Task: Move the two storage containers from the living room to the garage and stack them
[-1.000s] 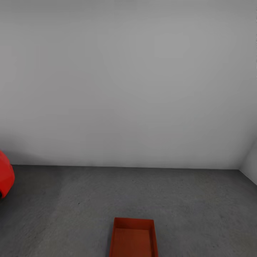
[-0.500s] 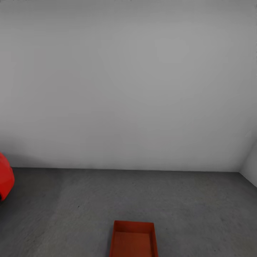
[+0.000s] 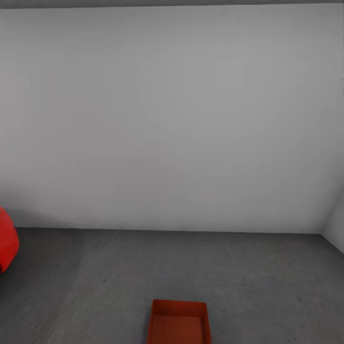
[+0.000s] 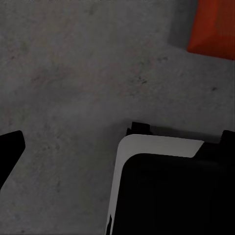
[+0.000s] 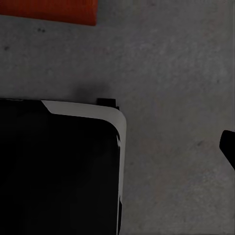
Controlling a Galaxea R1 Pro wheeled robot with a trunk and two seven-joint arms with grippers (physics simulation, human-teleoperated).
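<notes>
- Orange-red storage container [image 3: 179, 323]: one open-topped, thin-walled bin standing upright on the floor at the lower middle of the head view, its near part cut off by the picture's edge. Inside shows bare.
- Same orange-red material shows as a corner patch [image 4: 214, 28] in the left wrist view and as a strip [image 5: 49, 11] in the right wrist view, each resting on the floor; whether these belong to one bin or two cannot be told.
- Floor [image 3: 95, 282]: dark grey, rough, concrete-like, running back to the foot of the wall.
- Wall [image 3: 172, 119]: plain white-grey, meeting a second wall [image 3: 335, 224] at the right corner.
- Ceiling [image 3: 143, 3]: thin grey band along the top.
- Red car [image 3: 7, 243]: rounded red body part at the left edge, well apart from the container.
- Robot base: black body with a white rim, seen over the floor in the left wrist view [image 4: 161, 147] and right wrist view [image 5: 93, 110].
- Left gripper: a dark tip [image 4: 10, 152] at the picture's edge; how far the gripper is spread cannot be told.
- Right gripper: a dark tip [image 5: 229, 147] at the picture's edge; spread cannot be told.
</notes>
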